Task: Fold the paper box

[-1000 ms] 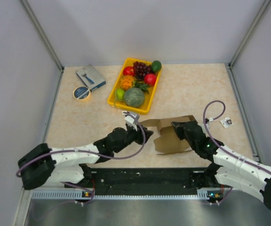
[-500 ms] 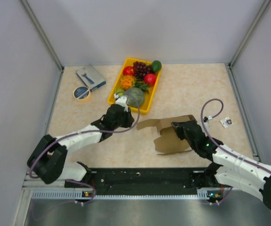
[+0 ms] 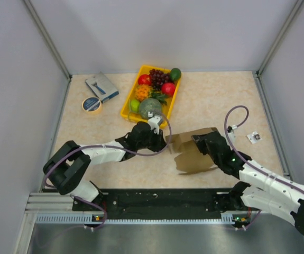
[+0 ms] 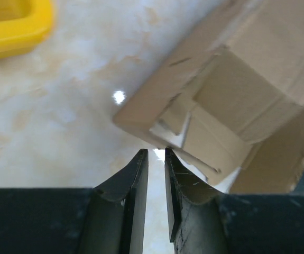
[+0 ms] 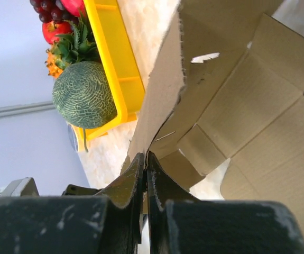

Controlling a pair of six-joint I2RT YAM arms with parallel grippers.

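While the paper box (image 3: 194, 151) lies half-formed on the table (image 3: 220, 100) | right hand (image 5: 144, 159) pinches a wall edge | left hand (image 4: 156, 159) nearly together, empty | next: tuck the near flap.

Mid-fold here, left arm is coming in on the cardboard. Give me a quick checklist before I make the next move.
1. Right gripper pinching a wall of the paper box: ok, fingers closed on the cardboard edge.
2. Left gripper empty: ok, narrow gap between the fingers, nothing in it.
3. Left gripper lined up with a flap: ok, the box corner sits just ahead of the fingertips.
4. Left gripper touching the box: cannot tell.
5. Yellow tray of fruit clear of the box: ok, apart, though the left arm is close to it.
6. Folded flaps locked: cannot tell.
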